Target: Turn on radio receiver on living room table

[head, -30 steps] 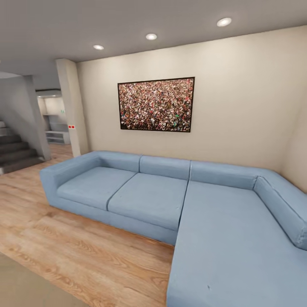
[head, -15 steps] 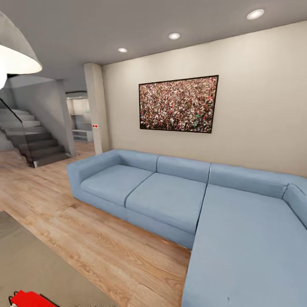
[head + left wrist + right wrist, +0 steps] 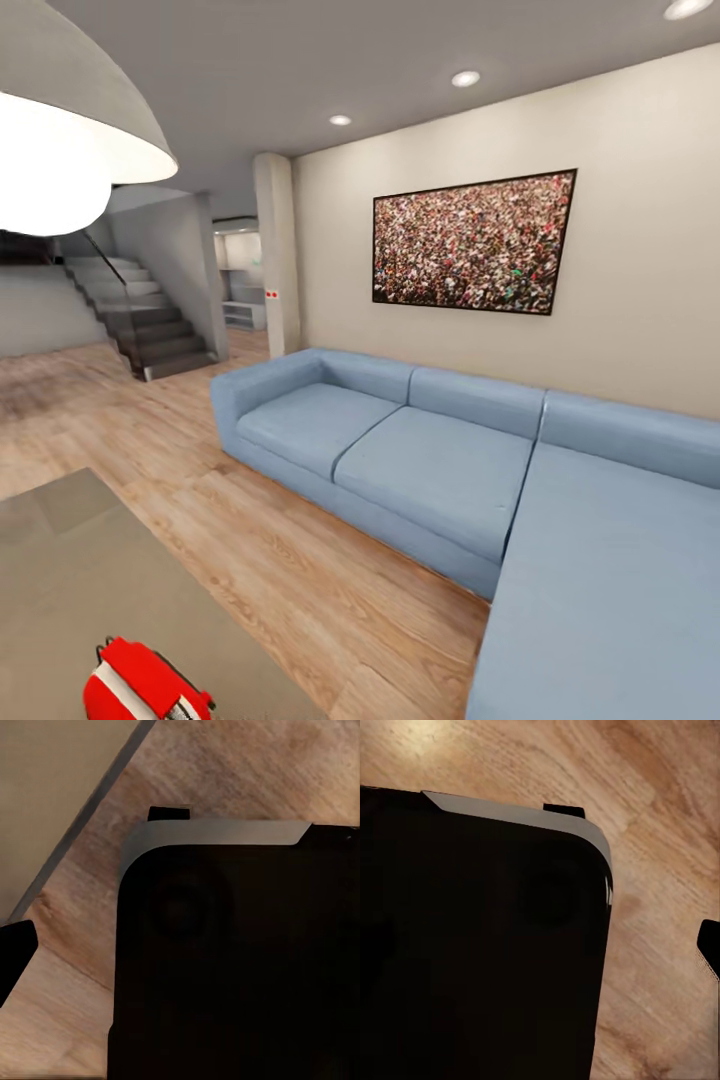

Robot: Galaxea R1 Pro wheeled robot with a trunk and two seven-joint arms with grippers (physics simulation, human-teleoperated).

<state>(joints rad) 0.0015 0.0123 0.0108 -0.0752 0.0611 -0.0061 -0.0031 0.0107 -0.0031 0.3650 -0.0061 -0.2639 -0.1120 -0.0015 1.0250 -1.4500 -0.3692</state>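
Observation:
The red radio receiver (image 3: 140, 685) with white edging sits at the near end of the glossy grey-taupe table (image 3: 70, 570), at the head view's lower left; its lower part is cut off by the frame. In the left wrist view a dark finger piece (image 3: 15, 952) pokes in at the edge, beside the robot's black body (image 3: 240, 967). The right wrist view has a similar dark piece (image 3: 711, 949) at its edge over wood floor. Neither wrist view reveals how the jaws stand.
A large blue corner sofa (image 3: 430, 470) runs along the beige wall under a framed picture (image 3: 470, 245). Light wood floor (image 3: 300, 570) lies between sofa and table. A white dome pendant lamp (image 3: 60, 150) hangs at upper left. Stairs (image 3: 150, 330) and a pillar (image 3: 278, 250) stand behind.
The head camera has swung left: sofa and picture slid right in the picture, while the lamp and the red radio came into view.

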